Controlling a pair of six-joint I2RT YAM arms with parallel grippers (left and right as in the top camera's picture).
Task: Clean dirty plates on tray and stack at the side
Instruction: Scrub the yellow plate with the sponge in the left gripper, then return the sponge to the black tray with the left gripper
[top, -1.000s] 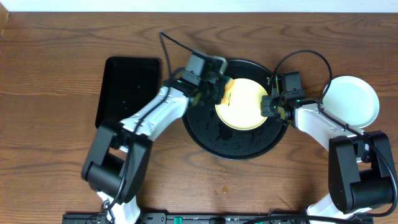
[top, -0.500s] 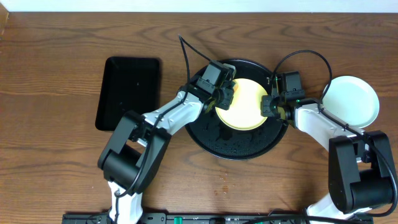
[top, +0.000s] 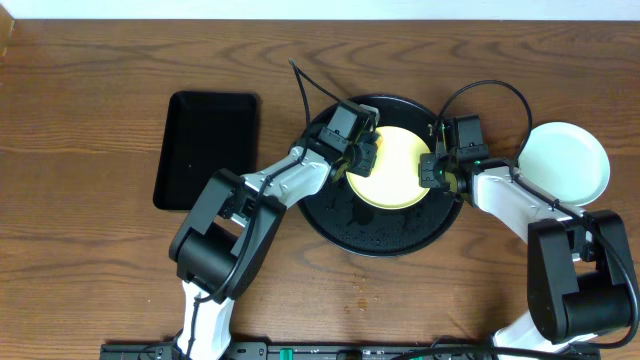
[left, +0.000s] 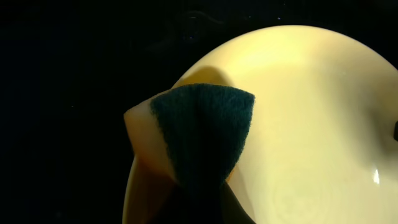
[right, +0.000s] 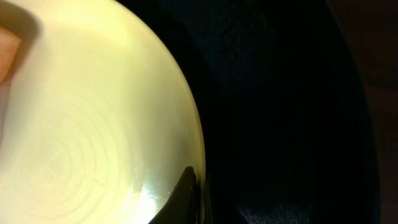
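Observation:
A pale yellow plate (top: 395, 168) lies tilted in the large round black tray (top: 380, 235). My left gripper (top: 360, 153) is shut on a yellow sponge with a dark green scrub face (left: 205, 134), pressed on the plate's left rim (left: 311, 106). My right gripper (top: 432, 170) is shut on the plate's right rim (right: 93, 124); one finger shows over the edge (right: 186, 196). A mint-white plate (top: 565, 163) sits on the table to the right of the tray.
A smaller rectangular black tray (top: 207, 148) lies on the wooden table to the left of the round tray. Cables loop above both wrists. Small wet spots mark the table (top: 362, 300) in front of the round tray.
My left gripper with the sponge has moved down onto the plate's left edge. The right gripper and the plate have stayed still.

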